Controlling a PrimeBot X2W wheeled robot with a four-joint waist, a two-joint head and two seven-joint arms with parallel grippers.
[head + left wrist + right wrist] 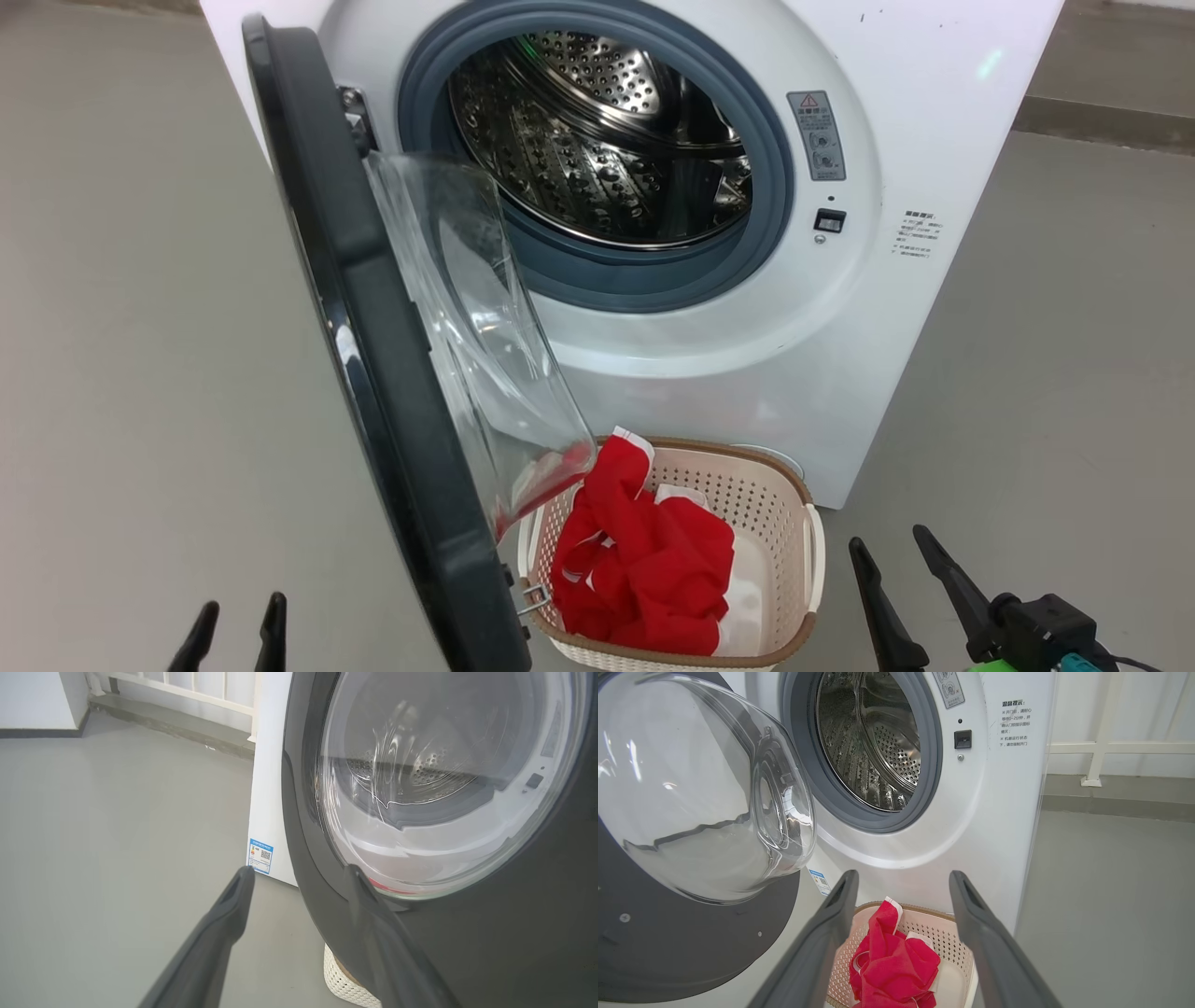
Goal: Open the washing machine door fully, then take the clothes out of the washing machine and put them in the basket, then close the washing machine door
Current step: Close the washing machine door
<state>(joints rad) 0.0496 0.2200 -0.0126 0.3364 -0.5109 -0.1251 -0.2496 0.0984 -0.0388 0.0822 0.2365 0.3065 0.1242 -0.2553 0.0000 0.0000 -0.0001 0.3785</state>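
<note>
Black and shiny, the washing machine door is swung out from the washing machine. It looks stiff, heavy and slippery; its rim is best pushed, not the glass. The left gripper and the right gripper are spread wide, with nothing held.

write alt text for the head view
A white washing machine stands with its door swung open and its steel drum empty. Red clothes lie in a cream basket before it, with the open left fingers and right fingers low in the corners.
</note>
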